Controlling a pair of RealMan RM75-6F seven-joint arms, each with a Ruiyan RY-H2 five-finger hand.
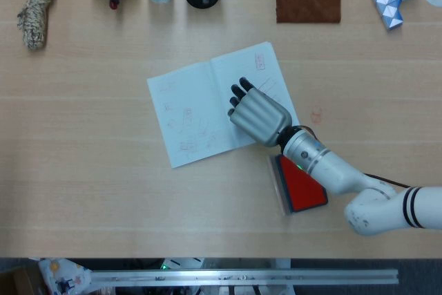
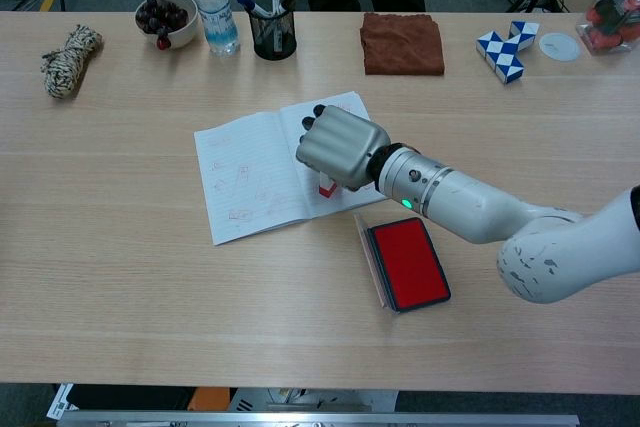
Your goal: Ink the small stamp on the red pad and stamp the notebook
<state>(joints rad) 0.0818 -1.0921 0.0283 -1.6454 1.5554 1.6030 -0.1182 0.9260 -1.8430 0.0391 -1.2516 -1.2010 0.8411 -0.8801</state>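
right robot hand (image 2: 338, 145): clamped on small stamp (image 2: 327, 186), over notebook (image 1: 181, 112)
stamp: under fingers, base on right page
red pad (image 2: 408, 262): near wrist, on worktop (image 2: 120, 277)

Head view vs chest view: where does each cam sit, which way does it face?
Head view: high above, looking straight down at the table; shows the right hand and forearm over the notebook.
Chest view: lower, at the near edge, angled forward across the table; same right hand holding the small stamp.
Shared: notebook, red pad, right hand.
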